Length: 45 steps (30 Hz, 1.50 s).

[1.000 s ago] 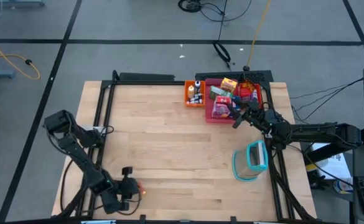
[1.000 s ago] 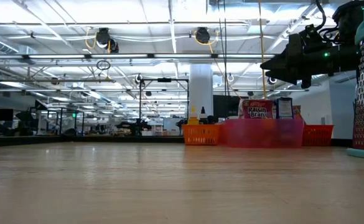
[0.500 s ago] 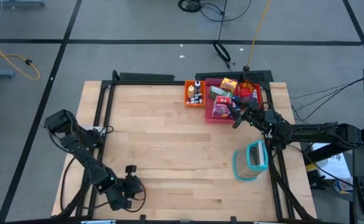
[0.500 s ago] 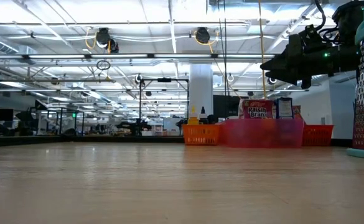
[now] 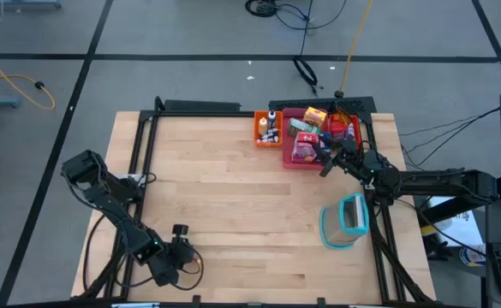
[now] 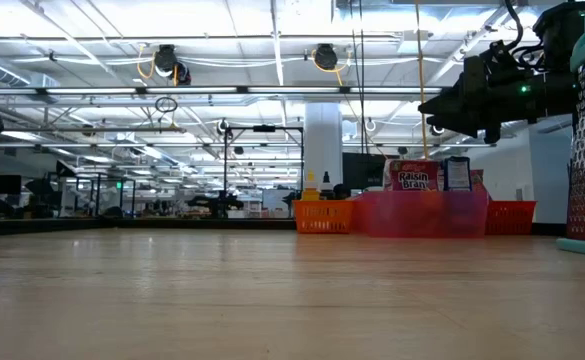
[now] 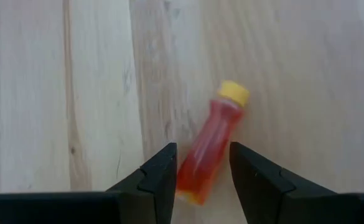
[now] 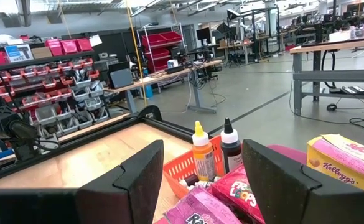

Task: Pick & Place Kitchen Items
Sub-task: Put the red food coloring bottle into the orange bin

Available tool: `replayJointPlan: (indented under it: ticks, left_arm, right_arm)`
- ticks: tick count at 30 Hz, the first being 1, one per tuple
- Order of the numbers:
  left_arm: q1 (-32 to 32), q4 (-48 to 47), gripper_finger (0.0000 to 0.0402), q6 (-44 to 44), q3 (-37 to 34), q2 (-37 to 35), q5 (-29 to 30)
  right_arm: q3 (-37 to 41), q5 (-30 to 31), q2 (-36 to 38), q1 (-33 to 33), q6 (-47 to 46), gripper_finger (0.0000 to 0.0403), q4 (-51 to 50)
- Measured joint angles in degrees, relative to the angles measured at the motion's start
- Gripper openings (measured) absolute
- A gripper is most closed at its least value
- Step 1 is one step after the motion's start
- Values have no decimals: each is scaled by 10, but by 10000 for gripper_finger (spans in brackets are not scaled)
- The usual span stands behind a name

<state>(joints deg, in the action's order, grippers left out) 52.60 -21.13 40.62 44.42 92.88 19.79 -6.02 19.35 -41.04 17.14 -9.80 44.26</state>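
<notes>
A small orange-red bottle (image 7: pixel 214 134) with a yellow cap lies on its side on the wooden table, near the near-left corner. My left gripper (image 5: pixel 179 250) points down over it, open, with a finger on each side of the bottle's bottom end; in the high view the gripper hides the bottle. The other kitchen items, printed cartons and tiny bottles, sit in the orange tray (image 5: pixel 260 128), the pink tray (image 5: pixel 289 162) and the red tray (image 5: pixel 359 127) at the far right. My right gripper (image 5: pixel 323 164) hovers open over the pink tray, with nothing between its fingers (image 8: pixel 138 174). My left gripper's fingers stand on either side of the bottle's bottom end (image 7: pixel 191 190), coming from above and lying across it. The bottle lies flat on the table. Whether a finger touches it, I cannot tell.
A metal grater with a teal rim (image 5: pixel 344 221) stands at the right edge, near my right arm. A black frame (image 5: pixel 147 145) runs along the table's sides. The wide middle of the table (image 5: pixel 250 205) is bare wood.
My left gripper has turned a little about its own axis over the bottle. The orange spot that showed beside it in the high view is now covered by it. My right arm has kept still.
</notes>
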Motion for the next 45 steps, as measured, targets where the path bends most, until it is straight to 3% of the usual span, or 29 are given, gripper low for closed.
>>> replayJointPlan:
  ticks: [9,18,25,32,45]
  left_arm:
    - [1,4,142,29,-27,-3,7]
    - [0,-2,16,48,-31,0,68]
    - [-14,3,15,69,-32,1,118]
    - [-45,14,9,55,-32,1,120]
    - [-126,23,10,-48,-31,-41,188]
  right_arm:
    - [0,0,0,0,0,210,0]
    - [0,0,0,0,0,210,-8]
    - [0,0,0,0,0,210,-10]
    - [0,0,0,0,0,210,-12]
    - [0,0,0,0,0,210,-13]
